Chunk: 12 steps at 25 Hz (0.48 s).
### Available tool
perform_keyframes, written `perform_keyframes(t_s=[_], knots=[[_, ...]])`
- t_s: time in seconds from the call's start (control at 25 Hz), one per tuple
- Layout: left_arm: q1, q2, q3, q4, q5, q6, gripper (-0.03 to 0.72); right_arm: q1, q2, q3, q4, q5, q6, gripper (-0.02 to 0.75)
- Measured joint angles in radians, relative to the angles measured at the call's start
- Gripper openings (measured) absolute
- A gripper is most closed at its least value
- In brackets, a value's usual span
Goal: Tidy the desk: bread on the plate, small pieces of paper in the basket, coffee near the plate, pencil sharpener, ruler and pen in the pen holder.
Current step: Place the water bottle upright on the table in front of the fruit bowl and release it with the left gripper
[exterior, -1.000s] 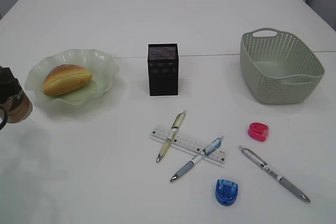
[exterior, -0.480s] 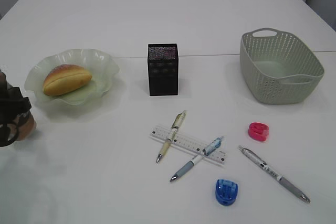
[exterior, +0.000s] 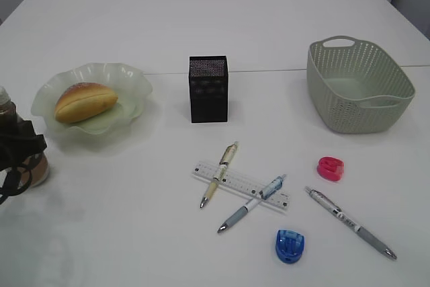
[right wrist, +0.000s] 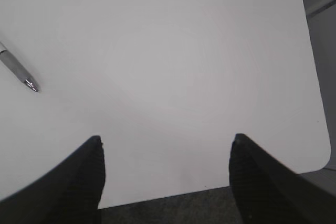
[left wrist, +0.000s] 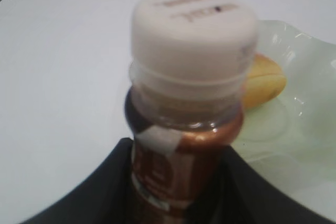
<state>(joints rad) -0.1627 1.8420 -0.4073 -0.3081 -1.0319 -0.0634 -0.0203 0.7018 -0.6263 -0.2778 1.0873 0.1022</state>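
Note:
My left gripper (exterior: 19,147) at the table's far left is shut on the brown coffee bottle (exterior: 37,168). In the left wrist view the jaws (left wrist: 176,148) clamp the bottle's body below its white cap (left wrist: 194,30). The bottle stands upright just left of the pale green plate (exterior: 131,85), which holds the bread (exterior: 85,101). The black pen holder (exterior: 209,89) stands mid-table. In front of it lie a ruler (exterior: 242,185), three pens (exterior: 220,173) (exterior: 252,203) (exterior: 349,222), a pink sharpener (exterior: 330,168) and a blue sharpener (exterior: 289,245). My right gripper (right wrist: 165,140) is open and empty over the table's near corner.
A grey-green woven basket (exterior: 359,85) stands at the right. One pen's tip (right wrist: 18,72) shows at the left of the right wrist view. The table's edge (right wrist: 210,184) lies just under the right jaws. The plate (left wrist: 310,103) and bread (left wrist: 265,80) lie right behind the bottle.
My left gripper has carried the coffee bottle down and slightly right along the left edge, closer to the plate's front left. Nothing else has moved.

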Motion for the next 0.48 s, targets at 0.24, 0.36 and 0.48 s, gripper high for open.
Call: perform_keyframes(t_s=[0.24, 0.36, 0.48], knots=[[0.0, 0.02, -0.002, 0.024, -0.015, 0.0, 0.307, 0.0, 0.0, 0.0, 0.0, 0.0, 0.0, 0.572], [0.0, 0.023, -0.002, 0.024, -0.019, 0.0, 0.312, 0.0, 0.0, 0.0, 0.0, 0.0, 0.0, 0.572], [0.0, 0.023, -0.002, 0.024, -0.022, 0.0, 0.321, 0.0, 0.0, 0.0, 0.0, 0.0, 0.0, 0.572]])
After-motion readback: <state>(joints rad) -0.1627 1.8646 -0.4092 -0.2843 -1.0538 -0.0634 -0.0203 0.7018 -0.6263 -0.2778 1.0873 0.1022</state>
